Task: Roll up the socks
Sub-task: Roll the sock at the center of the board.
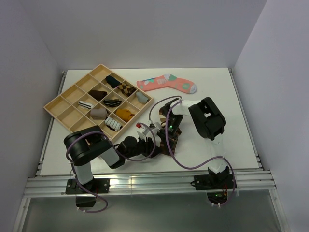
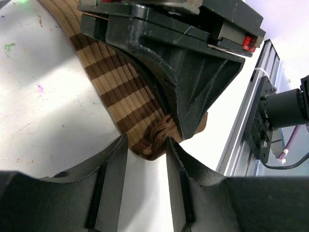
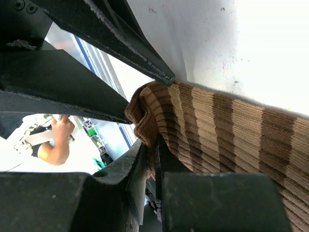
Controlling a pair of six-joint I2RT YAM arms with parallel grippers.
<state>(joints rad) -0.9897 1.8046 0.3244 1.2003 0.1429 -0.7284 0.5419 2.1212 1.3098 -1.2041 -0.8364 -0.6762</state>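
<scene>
The brown sock with tan bands (image 2: 116, 82) lies on the white table, mostly hidden under both grippers in the top view (image 1: 173, 144). My right gripper (image 3: 153, 145) is shut on a fold at the sock's end (image 3: 231, 130). My left gripper (image 2: 145, 145) is open, and its fingertips straddle that same bunched end from the other side. Its fingers (image 3: 120, 48) show in the right wrist view. In the top view the left gripper (image 1: 160, 149) and right gripper (image 1: 170, 140) meet near the table's front middle. The short white striped sock does not show loose on the table.
A wooden compartment tray (image 1: 55, 104) at the back left holds several rolled socks, among them a white and black striped bundle (image 1: 113, 124). A coral-pink sock (image 1: 166, 83) lies flat at the back middle. The metal rail (image 1: 145, 183) runs along the table's near edge.
</scene>
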